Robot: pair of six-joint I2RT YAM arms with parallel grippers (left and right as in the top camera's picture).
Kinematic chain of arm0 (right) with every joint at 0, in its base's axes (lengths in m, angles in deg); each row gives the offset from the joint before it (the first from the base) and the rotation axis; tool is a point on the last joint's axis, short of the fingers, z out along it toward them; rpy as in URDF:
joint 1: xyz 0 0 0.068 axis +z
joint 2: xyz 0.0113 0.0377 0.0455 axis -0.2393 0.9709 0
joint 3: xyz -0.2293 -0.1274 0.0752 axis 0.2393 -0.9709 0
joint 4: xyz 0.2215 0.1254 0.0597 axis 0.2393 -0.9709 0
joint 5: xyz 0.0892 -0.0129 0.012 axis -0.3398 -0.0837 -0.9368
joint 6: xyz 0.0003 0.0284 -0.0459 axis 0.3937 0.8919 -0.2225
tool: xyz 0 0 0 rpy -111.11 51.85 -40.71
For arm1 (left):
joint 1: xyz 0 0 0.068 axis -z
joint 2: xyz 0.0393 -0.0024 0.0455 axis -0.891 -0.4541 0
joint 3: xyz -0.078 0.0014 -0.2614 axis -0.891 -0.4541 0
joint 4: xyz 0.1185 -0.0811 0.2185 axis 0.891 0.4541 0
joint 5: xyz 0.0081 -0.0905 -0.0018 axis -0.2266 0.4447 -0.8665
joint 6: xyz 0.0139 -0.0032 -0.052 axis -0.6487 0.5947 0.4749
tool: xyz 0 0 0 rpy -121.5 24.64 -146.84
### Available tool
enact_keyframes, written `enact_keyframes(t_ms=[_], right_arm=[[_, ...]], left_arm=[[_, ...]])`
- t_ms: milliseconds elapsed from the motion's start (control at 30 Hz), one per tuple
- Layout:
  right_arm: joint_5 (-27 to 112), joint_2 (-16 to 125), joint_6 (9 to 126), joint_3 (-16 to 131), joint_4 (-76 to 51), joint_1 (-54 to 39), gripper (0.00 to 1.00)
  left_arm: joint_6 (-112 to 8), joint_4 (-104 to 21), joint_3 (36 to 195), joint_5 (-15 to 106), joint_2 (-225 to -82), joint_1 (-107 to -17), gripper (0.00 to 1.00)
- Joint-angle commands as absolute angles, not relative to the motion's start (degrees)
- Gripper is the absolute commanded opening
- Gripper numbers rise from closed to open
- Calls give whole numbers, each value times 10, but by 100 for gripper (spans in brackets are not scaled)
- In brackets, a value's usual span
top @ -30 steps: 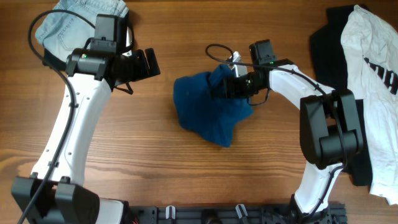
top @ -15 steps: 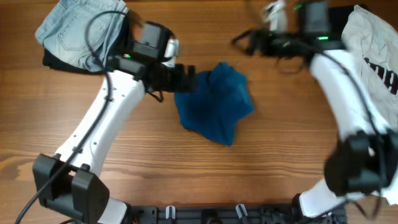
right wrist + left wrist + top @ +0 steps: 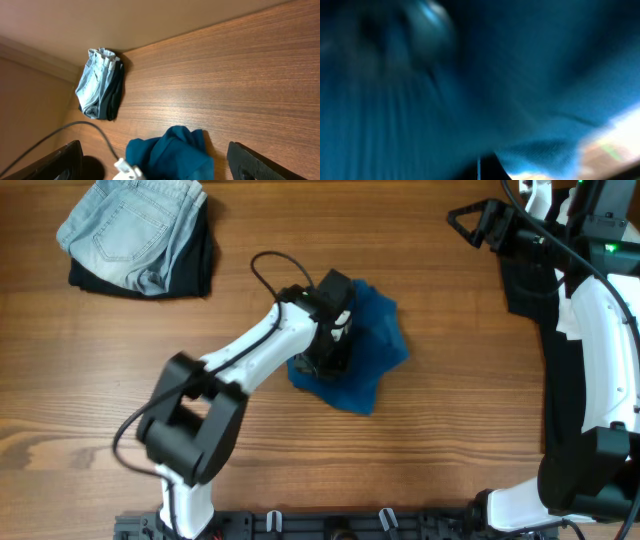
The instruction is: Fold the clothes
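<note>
Three views split the scene between them. Only the overhead one takes in the whole desk (image 3: 450, 440). The deep-blue shirt (image 3: 375, 345) lies crumpled in a heap near the desk's middle. The pale-blue denim (image 3: 130, 225) sits folded at the far left corner on top of a black piece (image 3: 200, 265). Another black garment (image 3: 520, 280) lies by the far right edge, partly under the right arm (image 3: 590, 360). The left arm (image 3: 250, 348) reaches in from the near edge, and the left pincer (image 3: 335, 348) is down on the shirt's left half, its tips sunk in the cloth.

The left wrist view gives only blurred blue cloth right against the lens, with a sliver of wood at the lower right. No fingertips can be made out there. That pincer is pressed together, but whether a fold is caught in it cannot be told.

The right wrist view adds what the overhead cannot. The right pincer (image 3: 152, 150) is raised off the desk and spread wide, with its dark fingers (image 3: 55, 162) at the frame's bottom corners and nothing between them. It looks down on the shirt, the denim stack in its corner, a dark cable (image 3: 60, 135) and the wall (image 3: 100, 20) beyond. From overhead, this pincer hangs over the far right corner, well apart from the shirt.
</note>
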State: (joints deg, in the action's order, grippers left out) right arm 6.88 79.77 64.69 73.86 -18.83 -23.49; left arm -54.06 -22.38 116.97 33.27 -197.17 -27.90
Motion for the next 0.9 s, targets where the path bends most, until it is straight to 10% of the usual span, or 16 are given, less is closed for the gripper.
enact_keyframes(t_ms=[0, 267, 400, 467, 867], right_arm=[[72, 800, 644, 738, -191, -233, 92], [96, 800, 614, 738, -219, -233, 92], [106, 801, 607, 738, -229, -233, 93], [106, 801, 599, 738, -230, -233, 92], [106, 801, 597, 738, -230, -233, 93]], left_arm=[[-551, -220, 1166, 199, -2030, -295, 4], [-550, -198, 1166, -1, -2076, -380, 5], [-550, -198, 1167, -93, -2076, -467, 39], [-550, -186, 1176, -96, -2076, -496, 52], [-643, -74, 1354, 81, -1982, -411, 63]])
